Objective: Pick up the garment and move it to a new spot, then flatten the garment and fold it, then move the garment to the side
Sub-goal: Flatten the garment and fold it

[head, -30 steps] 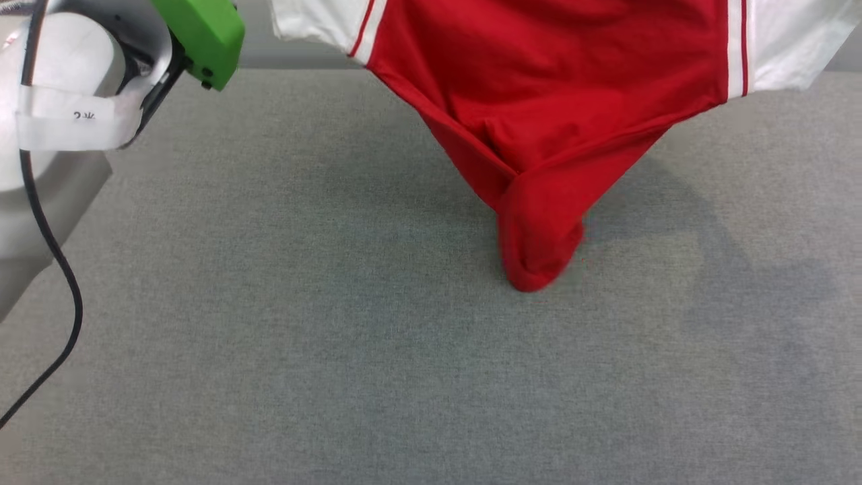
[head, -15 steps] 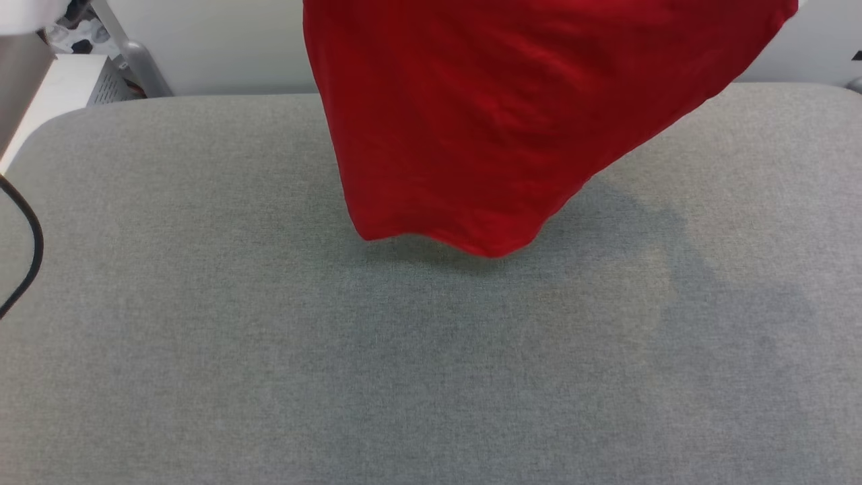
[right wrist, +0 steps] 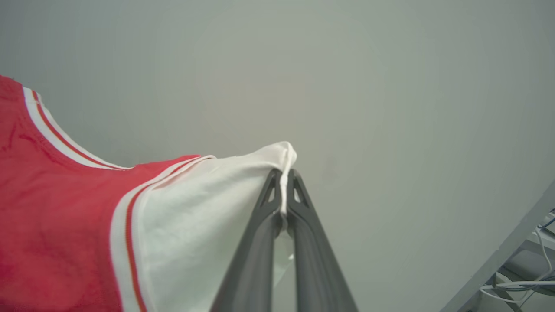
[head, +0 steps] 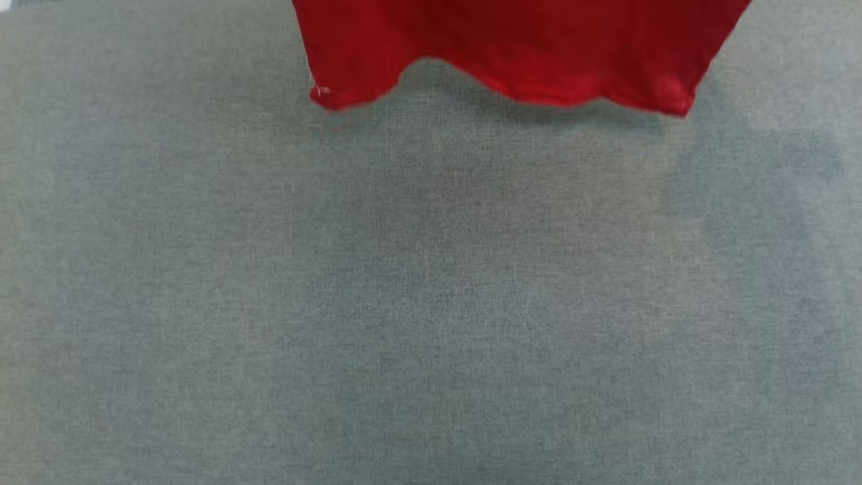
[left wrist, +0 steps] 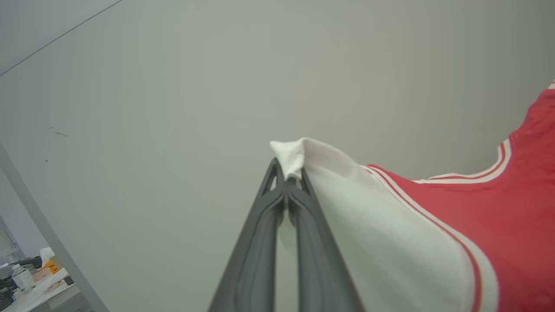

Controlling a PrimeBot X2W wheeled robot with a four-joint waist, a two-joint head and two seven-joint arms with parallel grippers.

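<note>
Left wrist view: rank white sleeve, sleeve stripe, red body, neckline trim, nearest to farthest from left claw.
1. white sleeve: pinched at left claw tips.
2. sleeve stripe: right of sleeve.
3. red body: past the stripe.
4. neckline trim: far right.

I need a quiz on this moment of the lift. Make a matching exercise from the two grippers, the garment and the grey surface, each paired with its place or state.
Column one:
1. left gripper
2. right gripper
3. garment
4. grey surface

Column two:
A. shut on a white sleeve, red cloth to its left in its own wrist view
B. hangs with a wavy red hem
C. shut on a white sleeve, red cloth to its right in its own wrist view
D. spreads below the hem, with soft shadows on it

Pairs: 1-C, 2-A, 3-B, 4-D
</note>
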